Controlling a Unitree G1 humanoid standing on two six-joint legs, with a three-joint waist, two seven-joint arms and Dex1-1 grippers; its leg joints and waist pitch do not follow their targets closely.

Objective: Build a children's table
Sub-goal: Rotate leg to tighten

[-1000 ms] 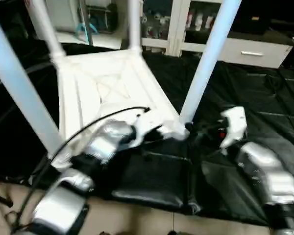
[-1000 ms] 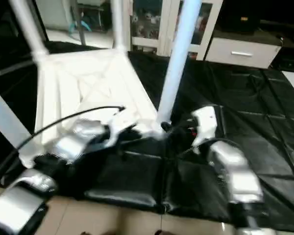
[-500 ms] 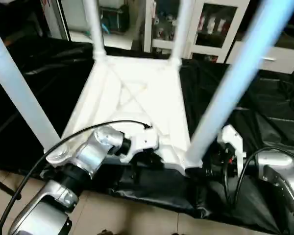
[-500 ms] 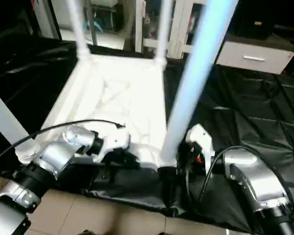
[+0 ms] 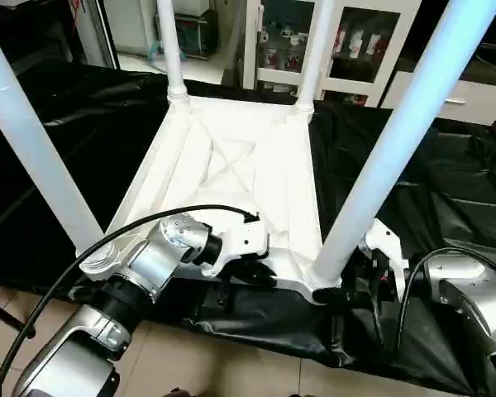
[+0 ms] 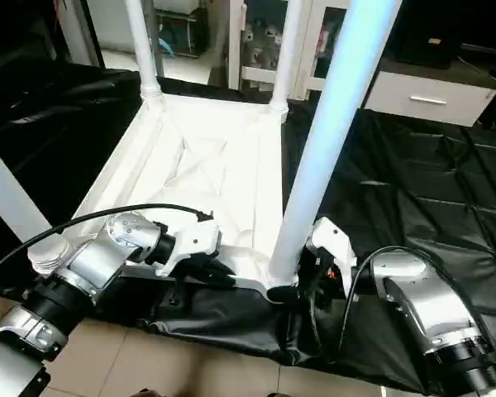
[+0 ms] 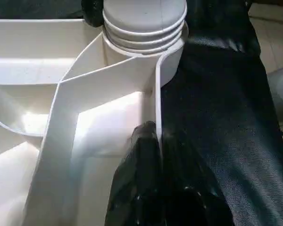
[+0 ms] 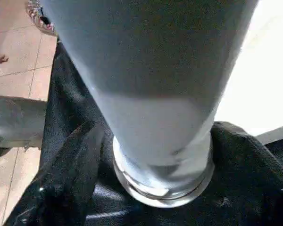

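The left gripper (image 7: 155, 155) pinched the upturned tabletop (image 5: 231, 174) rim, the near-right leg (image 5: 380, 165) at its one o'clock, straddled by the right gripper's (image 5: 351, 291) spread fingers.

Tan tiled floor (image 5: 174, 364), crumpled black sheet (image 5: 446, 190) spread over it, upturned white tabletop (image 5: 231, 174) lying on the sheet
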